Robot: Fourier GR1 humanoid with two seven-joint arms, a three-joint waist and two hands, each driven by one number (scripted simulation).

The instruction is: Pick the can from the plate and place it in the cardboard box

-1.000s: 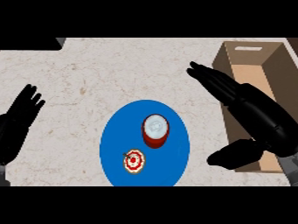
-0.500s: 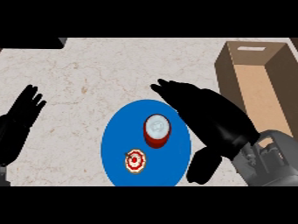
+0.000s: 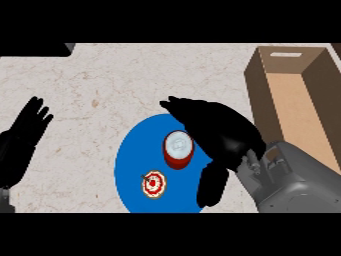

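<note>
A red can [image 3: 177,150] with a silver top stands upright on the blue plate [image 3: 132,165]. My right hand [image 3: 217,130] hovers just right of the can and partly over it, fingers stretched toward the upper left, thumb hanging down beside the plate's right side; it holds nothing. The cardboard box [image 3: 298,105] stands open at the right, its long side running away from me. My left hand [image 3: 18,142] rests open at the left edge, fingers up.
A small round red-and-white item [image 3: 153,183] lies on the plate's near part. A dark block [image 3: 25,49] sits at the counter's far left corner. Bare speckled countertop [image 3: 129,80] spreads beyond the plate.
My right hand has swung left from beside the box to over the plate's right side, closing in on the can. The left hand has stayed put.
</note>
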